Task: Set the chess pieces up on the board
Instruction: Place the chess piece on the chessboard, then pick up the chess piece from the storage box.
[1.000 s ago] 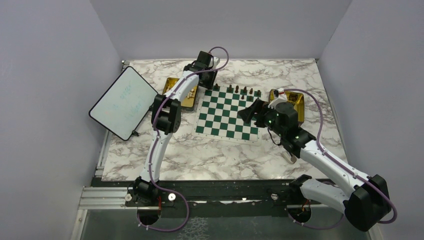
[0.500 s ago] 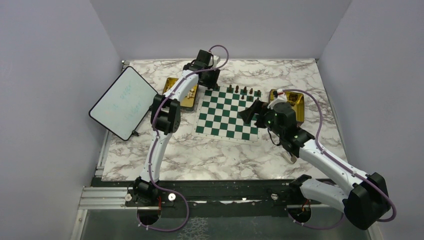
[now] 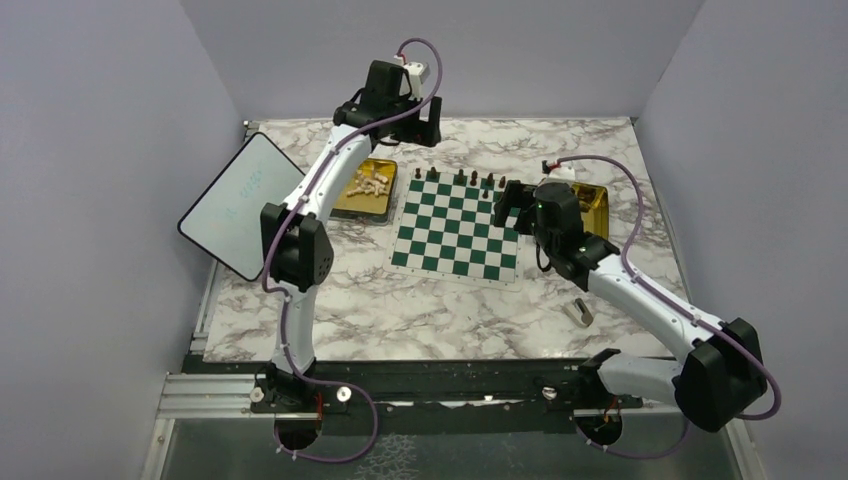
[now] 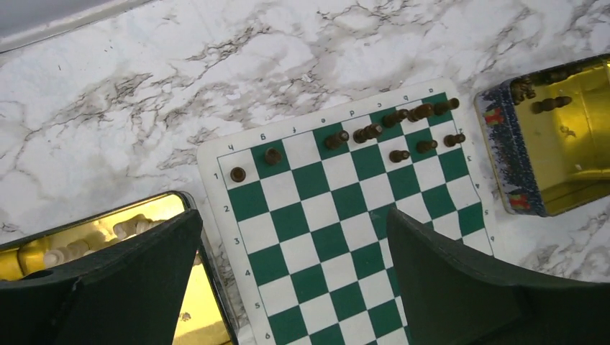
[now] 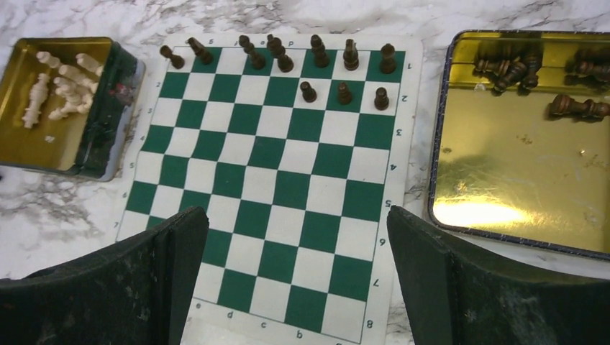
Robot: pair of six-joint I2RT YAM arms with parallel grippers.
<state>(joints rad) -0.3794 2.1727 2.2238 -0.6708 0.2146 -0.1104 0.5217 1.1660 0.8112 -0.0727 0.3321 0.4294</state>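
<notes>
Chess pieces (image 5: 344, 93): ten dark turned figures on the green-and-white checkered board (image 5: 266, 187); left hand (image 4: 293, 223) and right hand (image 5: 296, 219) spread wide, holding nothing.

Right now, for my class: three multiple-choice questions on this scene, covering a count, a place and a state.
1. How many dark pieces stand in the board's row 2? A three; B five; C none.
2. Where are the pale pieces? A on the board; B in the tray left of it; C none in view.
3. The right gripper is: A shut on a pawn; B open, empty; C out of view.
Answers: 1 A, three pawns stand there. 2 B, they lie in that tray. 3 B, jaws wide, nothing between.
</notes>
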